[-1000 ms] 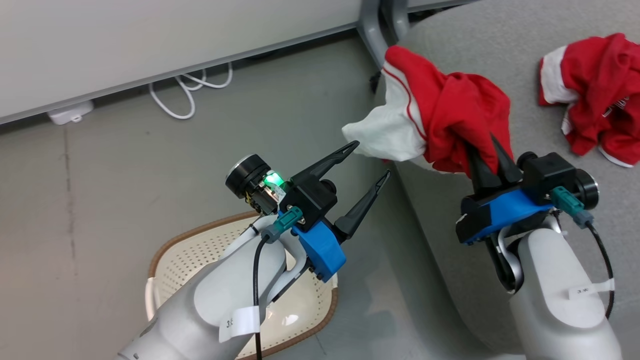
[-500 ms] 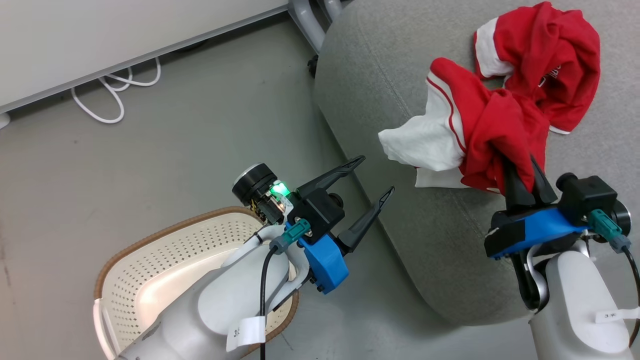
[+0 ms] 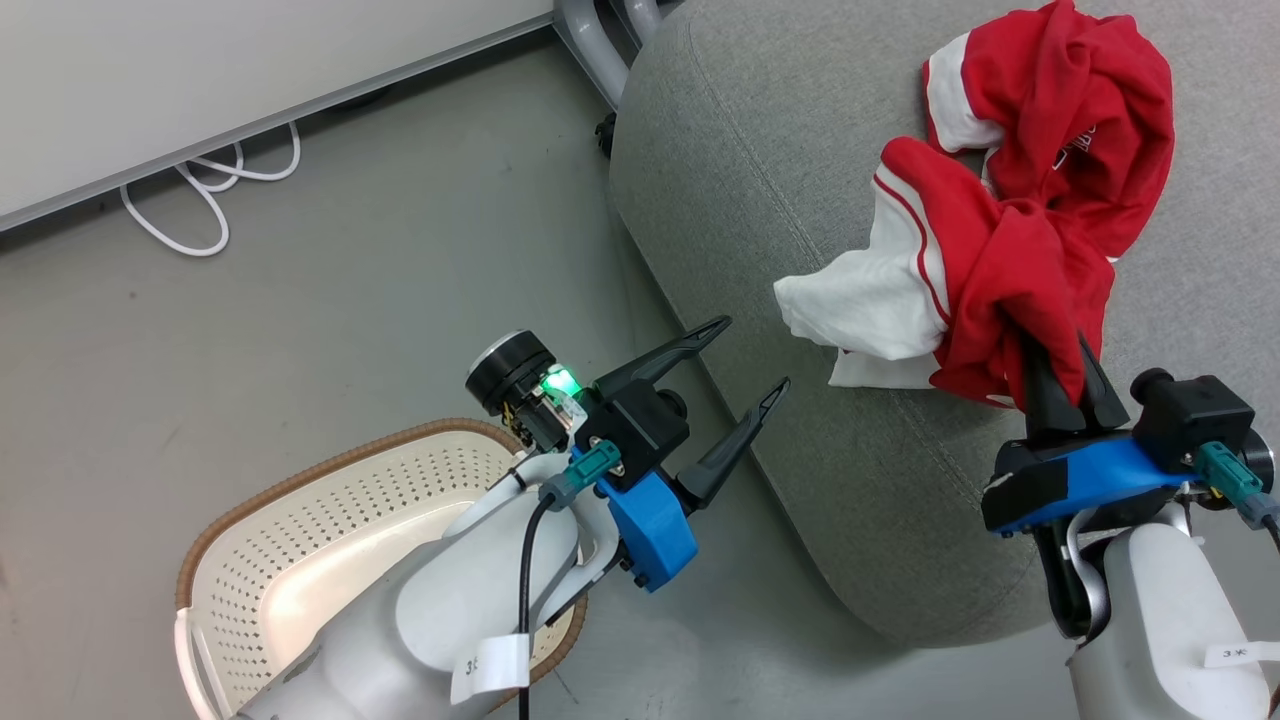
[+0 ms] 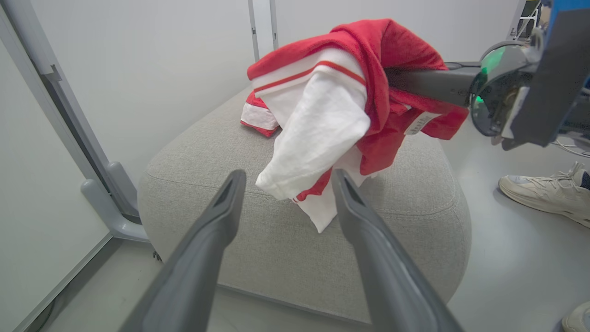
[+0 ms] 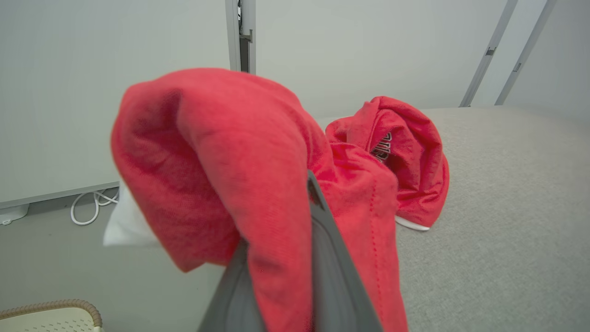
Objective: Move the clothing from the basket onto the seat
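1. Right gripper (image 3: 1060,385) clamps one red-and-white garment (image 3: 985,290), which hangs above the seat (image 3: 740,200) near its front edge.
2. Other garment (image 3: 1070,100) lies on the seat just beyond it.
3. Left gripper (image 3: 752,355) gapes empty, farther off.

Left arm (image 3: 450,610) jaws spread (wide); right arm (image 3: 1150,620) jaws pinched on garment (image 3: 1010,290).

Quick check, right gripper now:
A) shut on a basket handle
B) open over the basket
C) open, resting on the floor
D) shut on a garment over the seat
D: the right gripper has its fingers pinched together on a red-and-white garment, which hangs from it over the grey seat.
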Robot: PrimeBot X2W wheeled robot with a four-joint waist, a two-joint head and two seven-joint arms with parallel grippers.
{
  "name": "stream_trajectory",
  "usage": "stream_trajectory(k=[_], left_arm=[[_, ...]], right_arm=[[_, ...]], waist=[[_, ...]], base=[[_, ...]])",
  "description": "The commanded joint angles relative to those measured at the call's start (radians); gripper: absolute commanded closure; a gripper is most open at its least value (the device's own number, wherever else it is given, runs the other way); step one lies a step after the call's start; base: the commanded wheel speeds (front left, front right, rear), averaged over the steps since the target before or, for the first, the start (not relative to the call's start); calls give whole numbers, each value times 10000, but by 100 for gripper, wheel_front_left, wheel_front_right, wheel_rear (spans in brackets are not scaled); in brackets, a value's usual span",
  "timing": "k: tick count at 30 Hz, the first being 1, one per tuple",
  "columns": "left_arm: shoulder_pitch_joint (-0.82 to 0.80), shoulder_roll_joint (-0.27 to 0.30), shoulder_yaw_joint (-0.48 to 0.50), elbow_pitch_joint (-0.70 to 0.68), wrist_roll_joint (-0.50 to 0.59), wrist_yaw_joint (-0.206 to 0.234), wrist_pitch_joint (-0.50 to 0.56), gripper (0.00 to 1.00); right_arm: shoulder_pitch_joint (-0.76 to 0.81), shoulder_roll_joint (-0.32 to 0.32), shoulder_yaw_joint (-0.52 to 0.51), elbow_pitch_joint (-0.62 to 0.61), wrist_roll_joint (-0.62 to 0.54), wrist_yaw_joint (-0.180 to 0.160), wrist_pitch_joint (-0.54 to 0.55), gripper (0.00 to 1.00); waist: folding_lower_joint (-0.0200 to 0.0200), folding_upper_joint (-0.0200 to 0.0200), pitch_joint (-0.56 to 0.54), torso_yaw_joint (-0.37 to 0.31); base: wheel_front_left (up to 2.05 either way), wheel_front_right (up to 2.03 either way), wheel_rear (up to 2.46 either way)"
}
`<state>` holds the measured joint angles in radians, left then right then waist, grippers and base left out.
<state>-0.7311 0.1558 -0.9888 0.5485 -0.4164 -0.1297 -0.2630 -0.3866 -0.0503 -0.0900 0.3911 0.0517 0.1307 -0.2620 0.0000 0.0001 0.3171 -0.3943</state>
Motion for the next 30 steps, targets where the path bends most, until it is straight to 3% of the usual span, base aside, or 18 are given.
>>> stream_trajectory(k=[1, 12, 19, 25, 30], left_arm=[[47, 76, 27, -29, -33, -9, -26, 0], [-414, 291, 110, -250, 146, 80, -18, 0], [-1064, 759, 175, -767, 400, 119, 260, 0], [-1810, 1352, 260, -1551, 695, 195, 713, 0], [-2238, 1740, 332, -2212, 860, 252, 1031, 0]], right_arm=[[-135, -1, -21, -131, 44, 1, -45, 100], [-1564, -1, -273, -689, -417, 1, -45, 100], [-3791, -78, -1523, -1418, -622, 1, -45, 100], [-5671, -725, -3241, -1923, -477, 1, -43, 100], [-6550, -1669, -4394, -1643, -358, 1, -42, 100]], waist=[[0, -1, 29, 18], [0, -1, 888, 33], [0, -1, 2362, 94], [0, -1, 3773, 134], [0, -1, 4685, 220]], base=[[0, 0, 0], [0, 0, 0], [0, 0, 0], [0, 0, 0], [0, 0, 0]])
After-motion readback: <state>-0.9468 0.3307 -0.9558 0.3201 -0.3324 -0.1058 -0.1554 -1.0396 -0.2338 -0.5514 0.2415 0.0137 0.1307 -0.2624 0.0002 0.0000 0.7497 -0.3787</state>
